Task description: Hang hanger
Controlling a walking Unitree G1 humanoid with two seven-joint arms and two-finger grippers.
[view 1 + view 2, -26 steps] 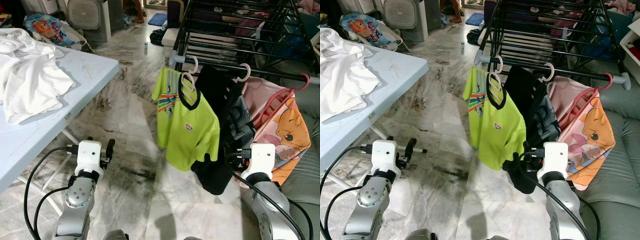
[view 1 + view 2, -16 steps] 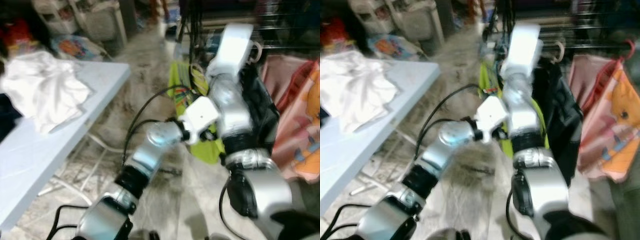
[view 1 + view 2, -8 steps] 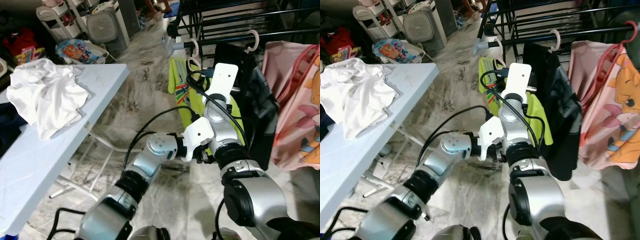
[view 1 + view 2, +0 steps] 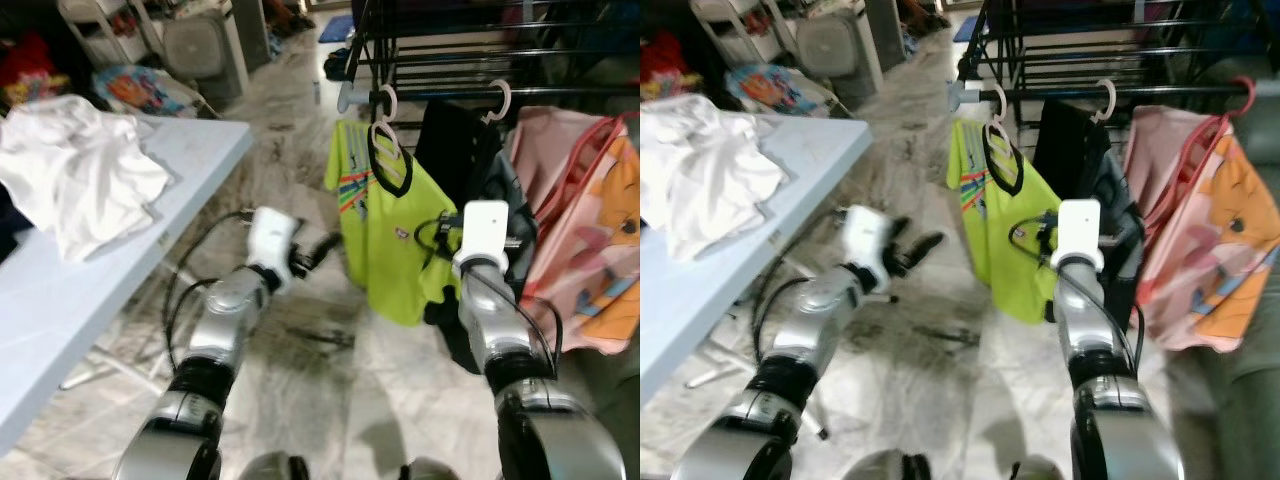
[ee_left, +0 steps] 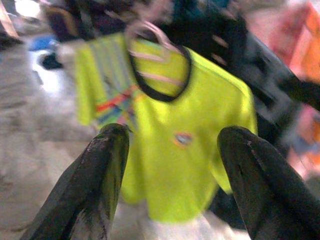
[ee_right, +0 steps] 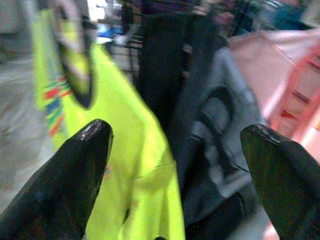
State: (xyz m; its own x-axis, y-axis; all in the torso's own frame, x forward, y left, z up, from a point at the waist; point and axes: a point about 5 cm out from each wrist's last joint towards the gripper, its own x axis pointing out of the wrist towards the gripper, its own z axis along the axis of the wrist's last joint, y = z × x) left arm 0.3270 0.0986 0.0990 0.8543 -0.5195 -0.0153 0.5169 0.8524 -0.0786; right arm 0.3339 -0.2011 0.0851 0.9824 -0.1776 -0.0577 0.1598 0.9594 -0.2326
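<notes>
- Three garments hang on the drying rack [image 4: 470, 40]: yellow shirt [image 4: 385, 235] on its hanger [image 4: 383, 137], black top [image 4: 455, 160], pink one [image 4: 570, 220].
- Left gripper [image 5: 172, 150] and right gripper [image 6: 175, 150] are both spread, empty.
- Arms have uncrossed since half a second ago.

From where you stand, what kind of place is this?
Most likely a laundry corner in a lived-in home. A black drying rack carries a yellow-green shirt and other clothes on hangers, a white garment lies crumpled on a folding table, and the floor is marble tile.
</notes>
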